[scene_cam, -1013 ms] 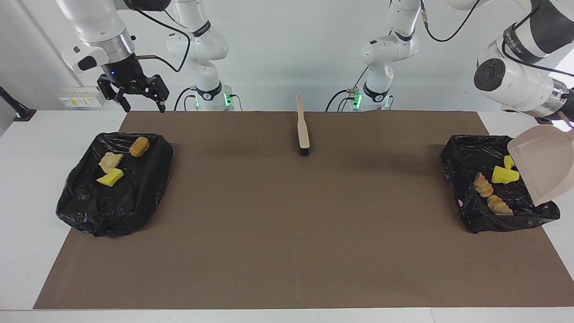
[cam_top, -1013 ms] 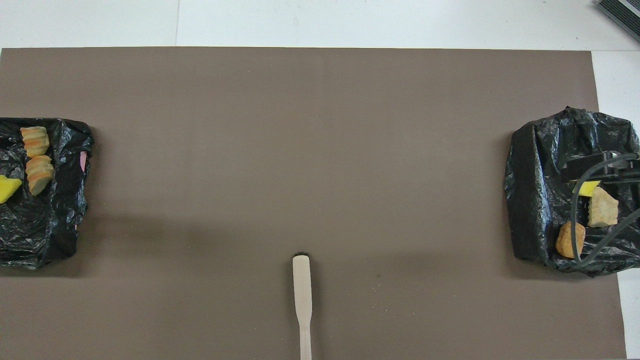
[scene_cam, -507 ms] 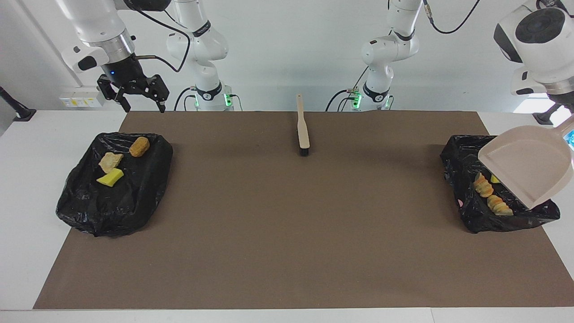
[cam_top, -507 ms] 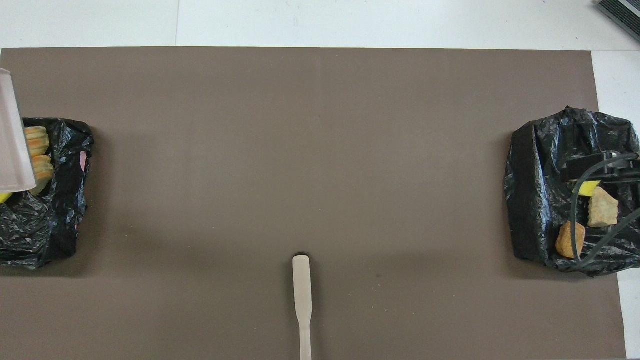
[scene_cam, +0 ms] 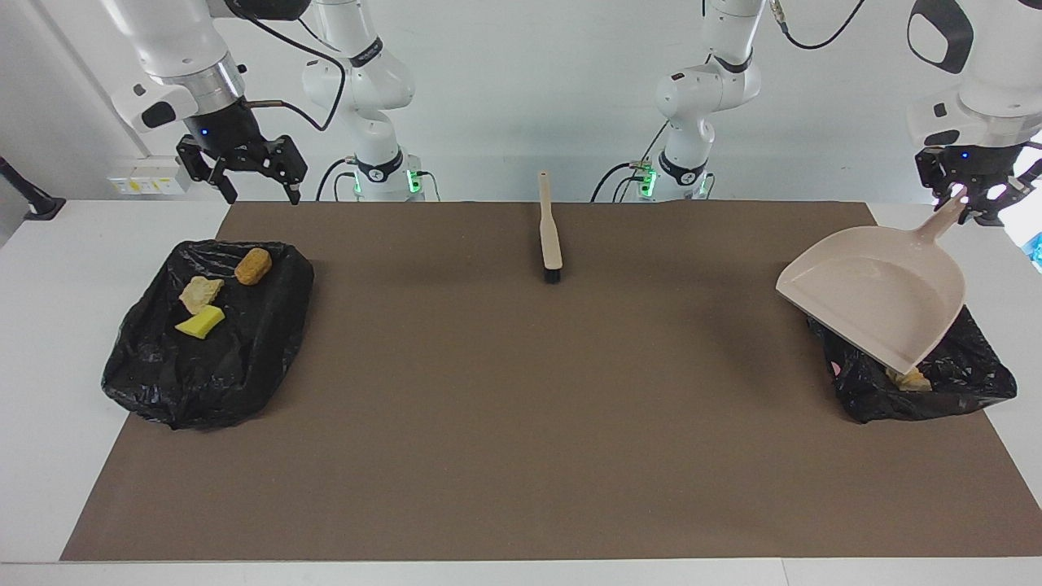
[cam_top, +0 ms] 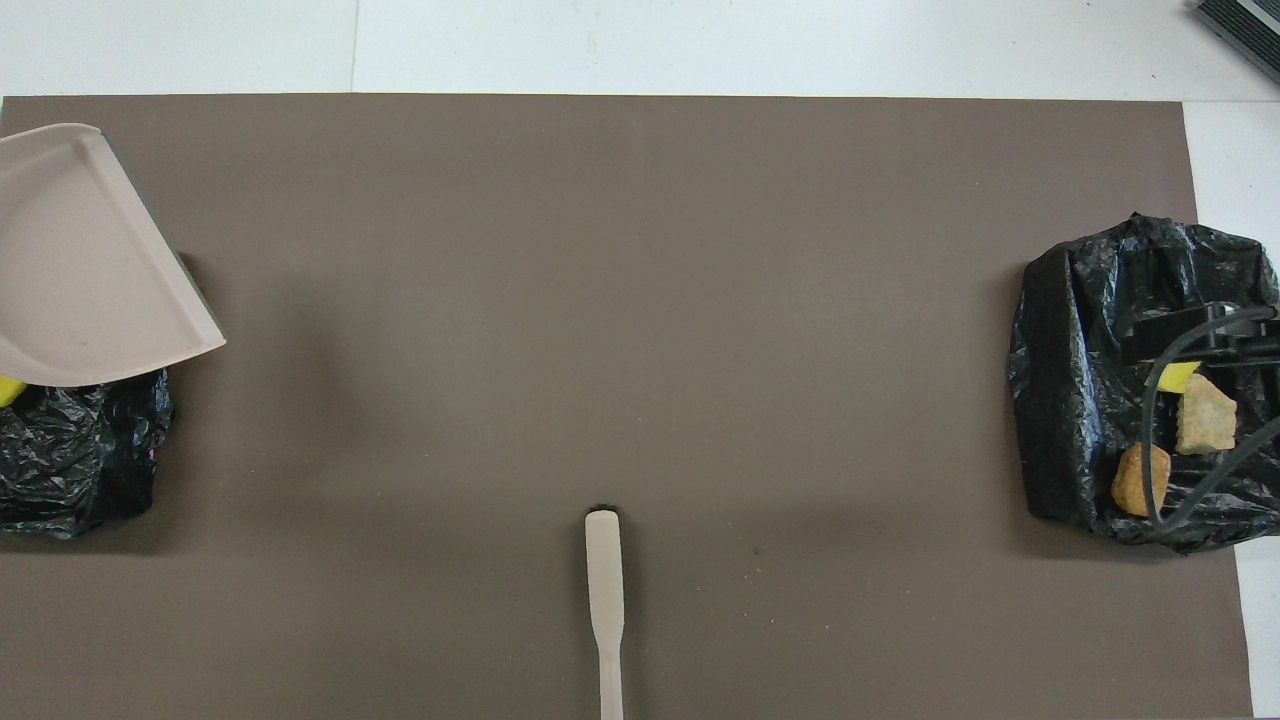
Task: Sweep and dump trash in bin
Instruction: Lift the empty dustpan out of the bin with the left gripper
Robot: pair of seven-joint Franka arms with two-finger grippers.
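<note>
My left gripper [scene_cam: 965, 200] is shut on the handle tip of the beige dustpan [scene_cam: 877, 295]. The pan hangs tilted and empty over the black bin bag [scene_cam: 965, 376] at the left arm's end of the table. It hides most of the trash there. Only one pale lump [scene_cam: 908, 379] and a yellow scrap [cam_top: 8, 390] peek out. My right gripper [scene_cam: 262, 192] waits open and empty over the other bin bag [scene_cam: 207, 350]. That bag holds an orange-brown lump [scene_cam: 253, 265], a beige lump [scene_cam: 201, 293] and a yellow foam piece [scene_cam: 200, 323].
A beige-handled brush [scene_cam: 551, 232] lies on the brown mat [scene_cam: 521, 407] midway between the arms' bases, its bristles pointing away from the robots. White table [scene_cam: 65, 268] borders the mat at both ends.
My left arm has swung the dustpan from a steep tip over the bin bag to a flatter hold above it, toward the table's middle. The right arm has not moved.
</note>
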